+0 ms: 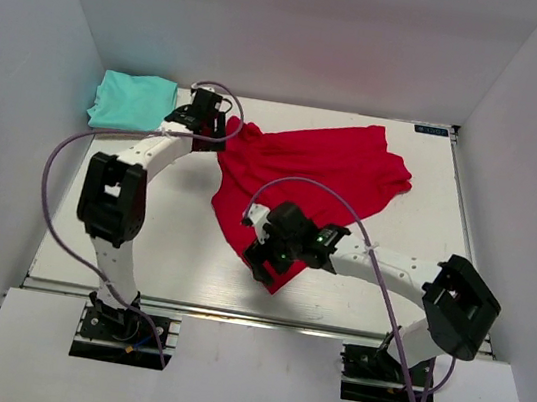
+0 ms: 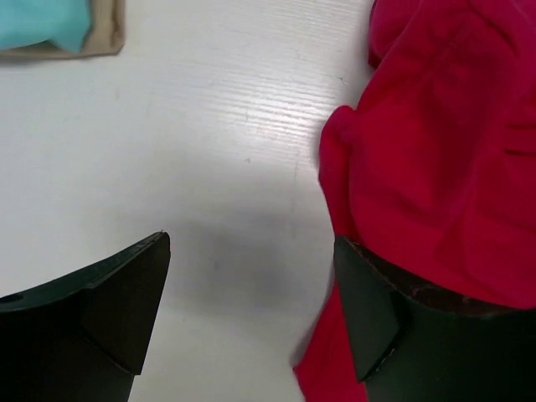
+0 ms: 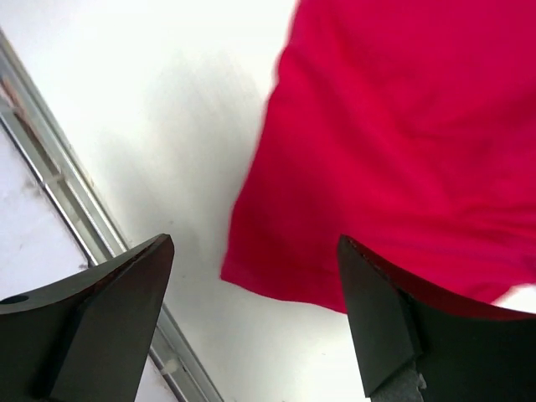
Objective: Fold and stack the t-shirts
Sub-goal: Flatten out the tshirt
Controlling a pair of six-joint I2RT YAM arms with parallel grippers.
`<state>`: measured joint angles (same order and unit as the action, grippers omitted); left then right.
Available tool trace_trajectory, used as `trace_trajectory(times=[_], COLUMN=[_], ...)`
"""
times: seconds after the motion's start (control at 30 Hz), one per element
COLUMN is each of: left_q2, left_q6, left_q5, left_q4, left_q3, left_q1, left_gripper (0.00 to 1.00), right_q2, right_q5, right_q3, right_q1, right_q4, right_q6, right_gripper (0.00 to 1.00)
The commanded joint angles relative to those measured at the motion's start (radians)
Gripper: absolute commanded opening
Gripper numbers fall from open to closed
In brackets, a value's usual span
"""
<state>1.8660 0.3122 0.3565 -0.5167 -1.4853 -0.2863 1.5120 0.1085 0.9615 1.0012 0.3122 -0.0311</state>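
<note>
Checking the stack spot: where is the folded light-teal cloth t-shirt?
Top external view: the teal t-shirt sits in the far-left table corner, beside the left gripper, apart from the red cloth t-shirt.

1. Red t-shirt (image 1: 323, 174): near tip at 6 o'clock visible just past right gripper (image 1: 261, 263) from above; cropped at 3 o'clock in both wrist views.
2. Teal t-shirt (image 2: 42, 21): left wrist shows only a sliver at 11 o'clock, rest cut off.
3. Dark label (image 1: 431, 130), 1 o'clock corner of table (image 1: 190, 250): text too small to read.
4. Right wrist: red hem blurred.
</note>
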Motion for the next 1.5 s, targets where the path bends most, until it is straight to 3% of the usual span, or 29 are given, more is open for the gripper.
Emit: trace_trajectory(times=[0.0, 0.3, 0.73, 0.77, 0.9, 0.93, 0.97, 1.0, 1.2, 1.23, 1.47], left_q2=[0.085, 0.117, 0.317, 0.329, 0.357, 0.337, 0.319, 0.299, 0.007, -0.032, -0.307], left_q6=[-0.039, -0.061, -0.081, -0.081, -0.081, -0.081, -0.081, -0.081, -0.053, -0.053, -0.012], left_q5=[-0.105, -0.22, -0.235, -0.235, -0.289, -0.31, -0.324, -0.335, -0.335, -0.335, -0.311], left_q4=[0.029, 0.179, 0.21, 0.21, 0.199, 0.199, 0.199, 0.21, 0.21, 0.198, 0.166], left_q3=[-0.052, 0.056, -0.105, -0.115, -0.145, -0.13, -0.115, -0.083, 0.054, 0.063, 0.018], left_q1=[0.004, 0.013, 0.042, 0.042, 0.042, 0.042, 0.042, 0.042, 0.042, 0.042, 0.042], left_gripper=[0.88, 0.85, 0.83, 0.81, 0.44, 0.23, 0.08, 0.0, 0.0, 0.0, 0.0], right_q2=[0.03, 0.099, 0.149, 0.155, 0.152, 0.149, 0.12, 0.11, -0.116, -0.145, -0.361], right_q5=[-0.017, -0.069, -0.105, -0.14, -0.165, -0.185, -0.202, -0.214, -0.407, -0.497, -0.757], right_q3=[-0.023, -0.059, -0.11, -0.116, -0.127, -0.127, -0.13, -0.132, -0.08, -0.07, 0.159], right_q1=[0.034, 0.102, 0.105, 0.108, 0.103, 0.102, 0.102, 0.099, 0.09, 0.076, -0.007], right_q4=[-0.068, -0.093, -0.101, -0.091, -0.085, -0.085, -0.09, -0.096, -0.099, -0.099, -0.11], right_q6=[-0.018, -0.02, 0.023, 0.023, 0.048, 0.051, 0.06, 0.06, 0.073, 0.082, -0.011], right_gripper=[0.84, 0.81, 0.7, 0.68, 0.29, 0.13, 0.05, 0.0, 0.0, 0.0, 0.0])
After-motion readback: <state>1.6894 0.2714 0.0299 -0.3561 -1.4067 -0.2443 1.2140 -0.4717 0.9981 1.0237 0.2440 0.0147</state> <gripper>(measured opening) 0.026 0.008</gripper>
